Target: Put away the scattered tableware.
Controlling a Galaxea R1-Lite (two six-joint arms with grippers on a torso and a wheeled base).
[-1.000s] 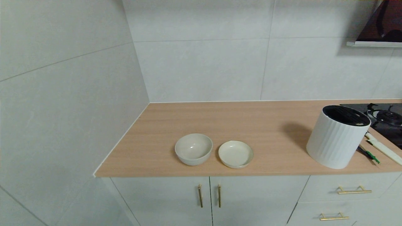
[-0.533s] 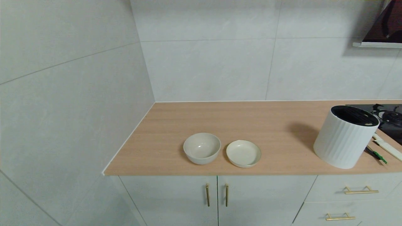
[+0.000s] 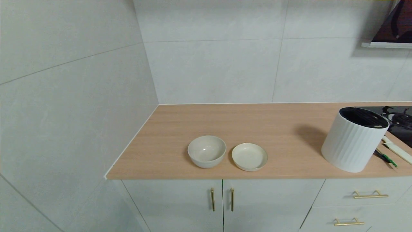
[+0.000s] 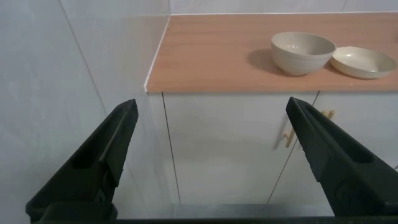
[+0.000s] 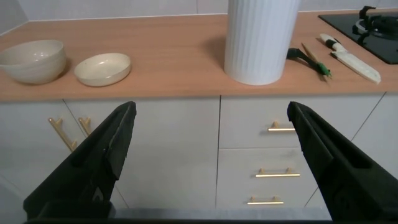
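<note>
Left gripper (image 4: pixel 211 103) and right gripper (image 5: pixel 211 107) low, facing cabinet doors (image 3: pixel 173 203): jaws wide apart, holding nothing. Bowl (image 3: pixel 206 151) and dish (image 3: pixel 249 156) just beside each other at counter (image 3: pixel 257 122) front edge. Ribbed holder (image 3: pixel 354 141) well right, knife (image 3: pixel 397 150) past it. Whole head view slid slightly sideways earlier, then held still, so camera moved, tableware didn't. My guess: lining up, nothing picked yet. No readable writing.
</note>
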